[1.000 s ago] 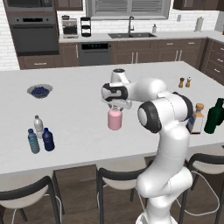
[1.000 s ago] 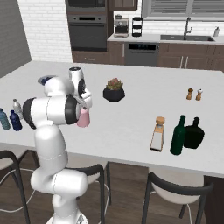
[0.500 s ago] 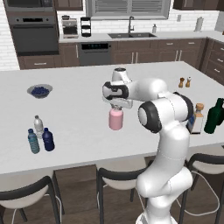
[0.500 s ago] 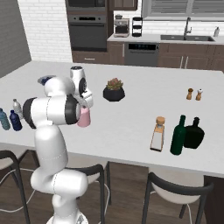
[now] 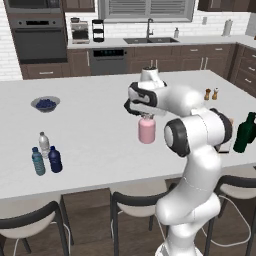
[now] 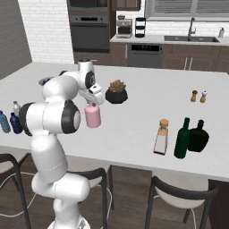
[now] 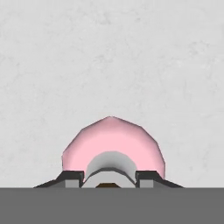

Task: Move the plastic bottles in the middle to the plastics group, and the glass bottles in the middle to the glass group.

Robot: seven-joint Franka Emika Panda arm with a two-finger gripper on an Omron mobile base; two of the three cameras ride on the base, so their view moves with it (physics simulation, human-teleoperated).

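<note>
We find the gripper [image 7: 109, 177] pinched narrow on the pink bottle's [image 5: 146, 131] neck — so high a hold risks swing or slip in transit.

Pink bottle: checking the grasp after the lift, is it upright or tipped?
Upright: the pink bottle is held above the counter, neck up between the gripper fingers.
</note>
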